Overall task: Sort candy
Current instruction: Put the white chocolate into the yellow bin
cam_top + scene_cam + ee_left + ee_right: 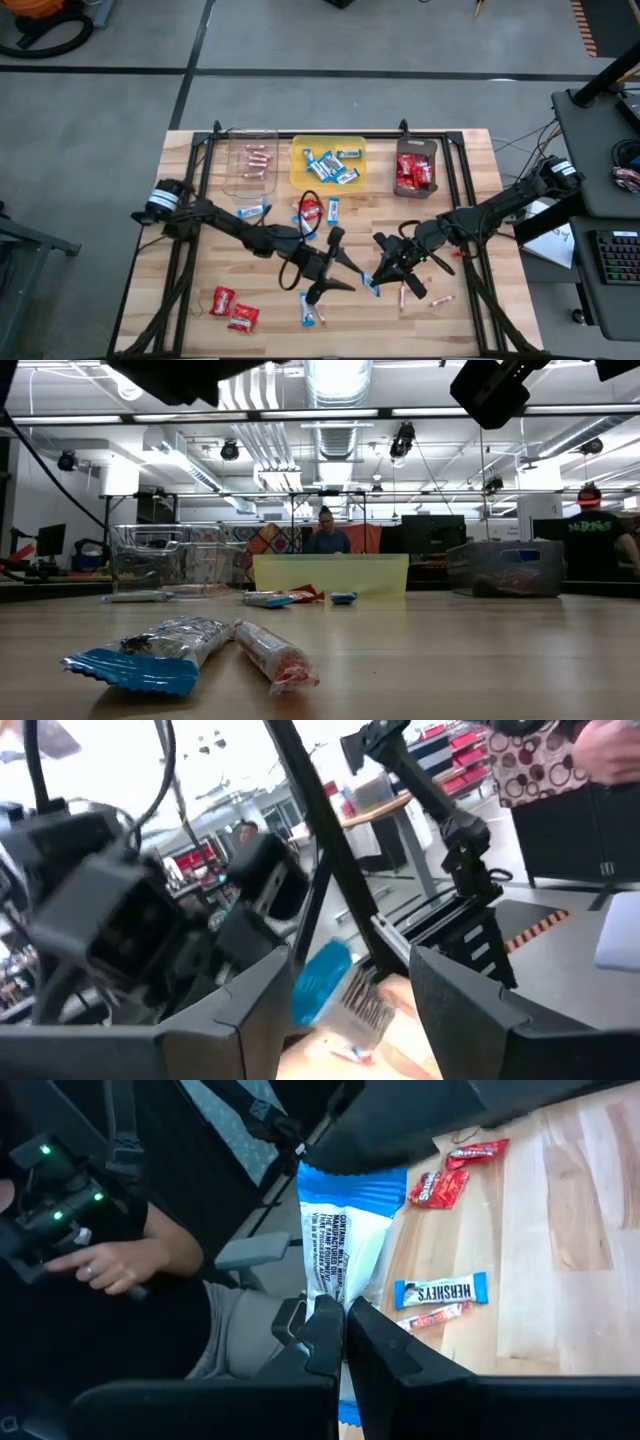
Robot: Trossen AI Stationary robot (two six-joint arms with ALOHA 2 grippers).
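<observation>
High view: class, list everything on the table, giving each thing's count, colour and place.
table: one, pale wood, under everything
clear tray: one, see-through, upper left, holds pinkish sticks
yellow tray: one, upper middle, holds blue-and-white bars
dark tray: one, upper right, holds red packets
loose red packets: three, one mid-table, two lower left
loose blue-and-white bars: four, three mid-table, one lower middle
loose pinkish sticks: three seen, two lower right, one lower middle
left gripper: dark, open, mid-table
right gripper: dark, shut on held bar, blue-and-white
</observation>
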